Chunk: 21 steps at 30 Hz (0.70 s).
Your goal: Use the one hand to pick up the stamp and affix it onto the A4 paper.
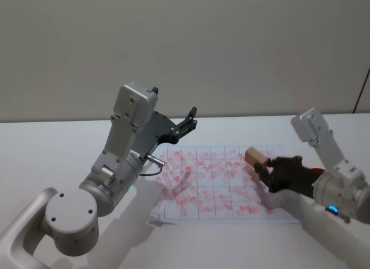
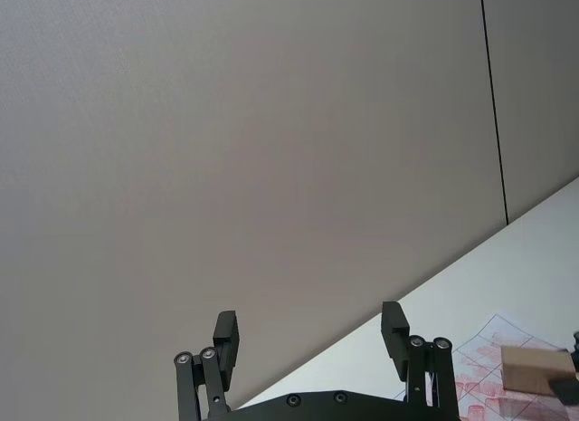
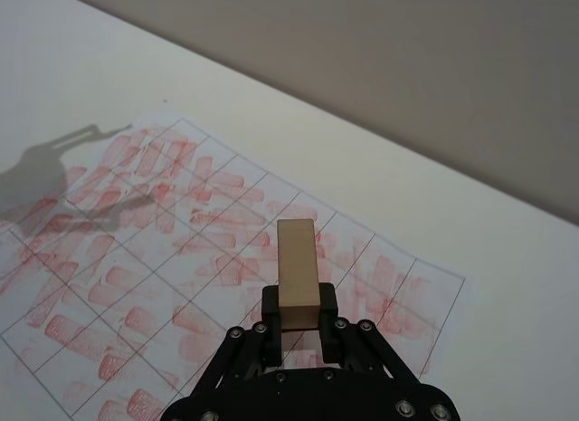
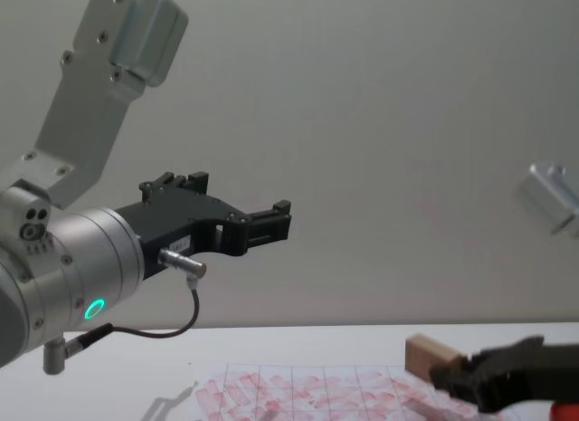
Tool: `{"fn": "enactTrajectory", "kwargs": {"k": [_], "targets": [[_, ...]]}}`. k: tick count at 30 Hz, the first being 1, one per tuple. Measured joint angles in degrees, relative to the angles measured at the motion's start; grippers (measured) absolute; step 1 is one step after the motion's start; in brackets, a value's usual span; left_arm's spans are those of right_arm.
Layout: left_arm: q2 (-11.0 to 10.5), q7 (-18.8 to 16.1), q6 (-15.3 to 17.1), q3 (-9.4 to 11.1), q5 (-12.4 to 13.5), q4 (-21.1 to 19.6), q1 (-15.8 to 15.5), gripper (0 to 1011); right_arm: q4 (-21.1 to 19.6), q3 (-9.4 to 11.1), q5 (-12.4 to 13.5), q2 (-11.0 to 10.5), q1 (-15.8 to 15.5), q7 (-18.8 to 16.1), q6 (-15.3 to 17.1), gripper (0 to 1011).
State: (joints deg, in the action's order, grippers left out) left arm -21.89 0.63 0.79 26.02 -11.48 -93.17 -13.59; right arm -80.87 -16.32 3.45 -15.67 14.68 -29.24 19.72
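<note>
1. Between the right gripper's [image 1: 265, 168] clamped fingers sits the wooden stamp [image 1: 254, 156], jutting past the fingertips.
2. Beneath that gripper lies the red-marked paper [image 1: 202, 189].
3. The left gripper [image 1: 191, 117] hangs raised, fingers spread wide, holding nothing.

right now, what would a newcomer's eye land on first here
The white A4 paper on the table stands out most, its grid crowded with smudgy red marks. Over its right side the right gripper is shut on the pale wooden stamp. The left gripper hangs raised on the left, open and empty.
</note>
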Motion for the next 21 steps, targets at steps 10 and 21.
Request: {"fn": "enactTrajectory", "kwargs": {"k": [10,21], "targets": [[0.0,0.0,0.0,0.0,0.0,0.0,0.0,1001,-4.85,1.18,1.19,-1.43,-1.7,4.08,-3.85,216],[0.0,0.0,0.0,0.0,0.0,0.0,0.0,1001,-11.11,3.17,5.7,-3.93,-6.63,12.01,-3.26,214]]}}
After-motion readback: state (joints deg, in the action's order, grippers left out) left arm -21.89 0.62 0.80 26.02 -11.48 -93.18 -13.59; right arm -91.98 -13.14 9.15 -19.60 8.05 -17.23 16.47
